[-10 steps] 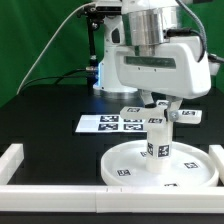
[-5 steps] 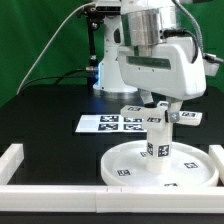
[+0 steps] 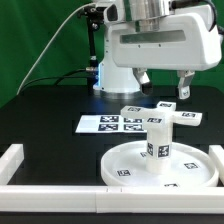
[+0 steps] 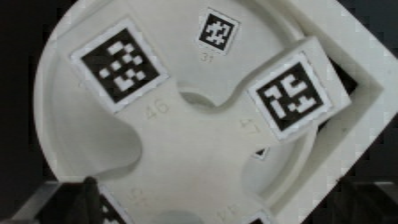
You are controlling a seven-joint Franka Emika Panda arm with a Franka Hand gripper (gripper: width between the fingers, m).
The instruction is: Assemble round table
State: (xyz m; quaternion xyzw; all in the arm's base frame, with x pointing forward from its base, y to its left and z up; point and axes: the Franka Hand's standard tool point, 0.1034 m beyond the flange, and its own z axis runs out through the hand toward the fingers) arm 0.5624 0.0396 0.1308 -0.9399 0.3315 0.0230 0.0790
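The large round disc (image 3: 130, 166) lies flat at the exterior view's right front. The short thick leg (image 3: 157, 142) stands upright on its middle. The cross-shaped foot (image 3: 160, 115) sits on top of the leg. My gripper (image 3: 164, 82) hangs open and empty above the foot, clear of it. In the wrist view the foot (image 4: 196, 140) with its square tags fills the frame. My dark fingertips (image 4: 80, 200) stand wide apart on either side of it, holding nothing.
The marker board (image 3: 103, 124) lies on the black table behind the disc. The white border rail (image 3: 22, 158) runs along the exterior view's left and front edges. The arm's base (image 3: 112, 75) stands at the back.
My gripper was low around the foot on the leg. It has let go and risen straight up, and the foot stays on the leg.
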